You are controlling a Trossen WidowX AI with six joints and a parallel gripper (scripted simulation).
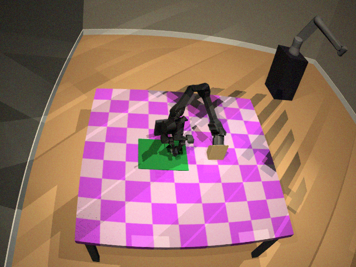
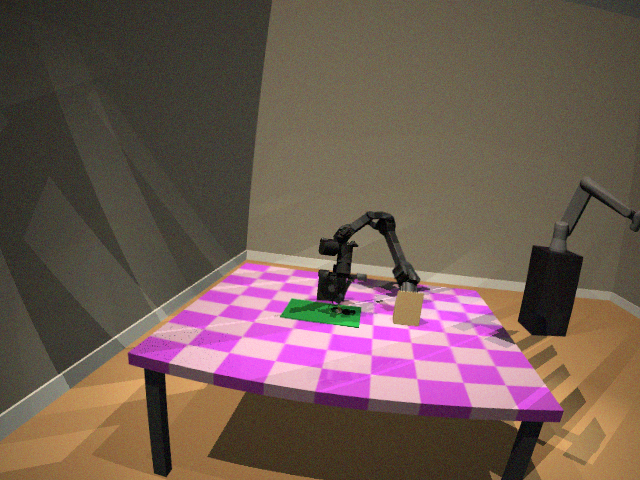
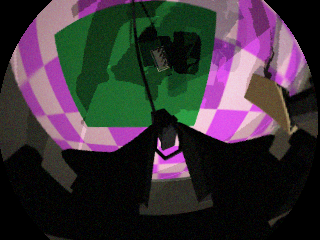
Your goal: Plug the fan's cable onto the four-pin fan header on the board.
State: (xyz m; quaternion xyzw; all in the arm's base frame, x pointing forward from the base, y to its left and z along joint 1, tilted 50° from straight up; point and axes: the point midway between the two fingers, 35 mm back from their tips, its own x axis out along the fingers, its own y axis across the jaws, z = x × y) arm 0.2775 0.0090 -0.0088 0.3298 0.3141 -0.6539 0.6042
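Observation:
The green board [image 1: 155, 163] [image 2: 310, 316] [image 3: 105, 107] lies flat on the checkered table. My gripper [image 1: 176, 153] [image 2: 337, 301] [image 3: 164, 117] points down above the board's right part. Its fingers are shut on a small dark plug [image 3: 168, 136], partly hidden between them. A thin black cable [image 3: 142, 72] runs from the fingertips up across the wrist view. A small light-rimmed part [image 3: 159, 59] on the board may be the fan header; its pins are too small to tell. The plug appears apart from that part. The plug is hidden in the top and exterior views.
A black square shadow [image 3: 187, 52] is beside the light-rimmed part. A tan block [image 1: 216, 152] [image 2: 408, 308] [image 3: 267, 97] is at my arm's base, right of the board. A grey arm on a black pedestal [image 1: 286, 74] [image 2: 550, 291] stands beyond the table.

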